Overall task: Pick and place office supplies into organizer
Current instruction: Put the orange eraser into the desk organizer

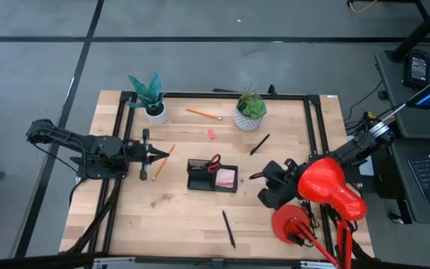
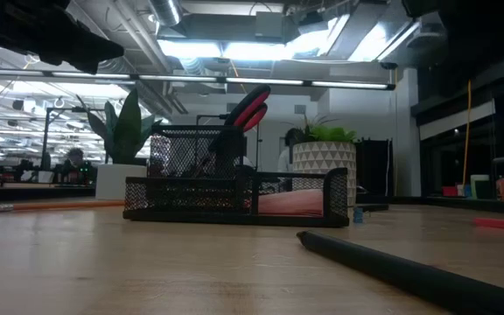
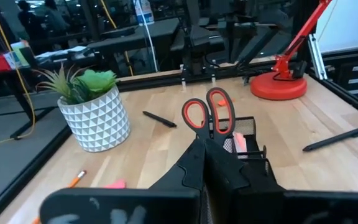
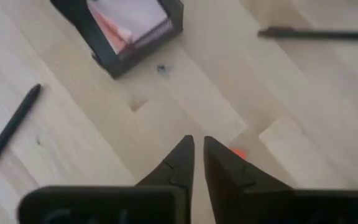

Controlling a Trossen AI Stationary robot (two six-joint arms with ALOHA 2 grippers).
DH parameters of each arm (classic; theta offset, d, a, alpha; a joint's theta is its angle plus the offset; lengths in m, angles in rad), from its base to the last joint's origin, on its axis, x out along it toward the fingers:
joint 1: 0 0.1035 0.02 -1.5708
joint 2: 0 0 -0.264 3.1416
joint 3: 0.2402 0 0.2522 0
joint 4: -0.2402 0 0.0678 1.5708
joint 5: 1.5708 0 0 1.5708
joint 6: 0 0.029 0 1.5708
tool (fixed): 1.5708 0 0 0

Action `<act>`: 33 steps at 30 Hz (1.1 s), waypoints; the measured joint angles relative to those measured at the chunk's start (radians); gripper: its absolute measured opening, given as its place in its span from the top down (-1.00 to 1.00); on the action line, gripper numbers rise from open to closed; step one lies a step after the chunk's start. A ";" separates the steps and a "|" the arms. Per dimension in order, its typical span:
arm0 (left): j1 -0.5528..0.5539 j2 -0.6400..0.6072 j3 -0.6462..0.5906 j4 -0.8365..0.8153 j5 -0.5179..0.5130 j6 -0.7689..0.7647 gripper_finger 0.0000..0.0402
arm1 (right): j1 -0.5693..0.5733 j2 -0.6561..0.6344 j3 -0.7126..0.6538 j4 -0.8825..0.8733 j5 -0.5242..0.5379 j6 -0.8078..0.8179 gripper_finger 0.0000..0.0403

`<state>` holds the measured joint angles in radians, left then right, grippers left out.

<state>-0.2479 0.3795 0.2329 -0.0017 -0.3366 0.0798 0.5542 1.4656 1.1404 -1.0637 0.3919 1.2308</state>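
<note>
From above, the black organizer (image 1: 212,177) sits mid-table with the red-handled scissors (image 1: 213,162) standing in its rear compartment and a pink sticky-note block (image 1: 226,178) in the front one. The left gripper (image 1: 163,153) hangs just left of it, fingers pressed together and empty, beside an orange pencil (image 1: 163,161). The right gripper (image 1: 254,175) hovers just right of the organizer. Another pencil (image 1: 203,113) and a pink eraser (image 1: 210,133) lie between two potted plants (image 1: 250,109), a pen (image 1: 259,144) right of centre, another pen (image 1: 229,229) near the front edge.

At table level, the mesh organizer (image 2: 234,199) shows the scissor handles (image 2: 250,107) poking up (a dark pen (image 2: 409,271) looms in front).

The left wrist view looks past closed fingers (image 3: 194,167) at the scissors (image 3: 209,115) and organizer (image 3: 251,146).

The right wrist view shows fingers (image 4: 181,163) parted by a narrow gap, holding nothing, over bare wood; a small orange-red bit (image 4: 237,152) lies beside them, the organizer (image 4: 132,31) farther off.
</note>
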 joint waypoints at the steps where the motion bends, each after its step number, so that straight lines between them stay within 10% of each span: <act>1: 0.000 0.000 0.000 0.000 0.001 -0.008 0.99 | 0.002 0.006 0.000 -0.003 -0.011 0.005 0.76; 19: 0.000 0.000 0.000 -0.002 0.016 -0.041 0.99 | 0.010 0.158 -0.002 -0.100 -0.033 0.086 0.02; 33: 0.000 0.000 0.001 -0.057 0.021 -0.025 0.99 | 0.060 0.112 -0.187 0.057 -0.124 0.285 0.09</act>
<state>-0.2481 0.3794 0.2337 -0.0585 -0.3157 0.0548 0.6144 1.5779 0.9532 -1.0066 0.2683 1.5156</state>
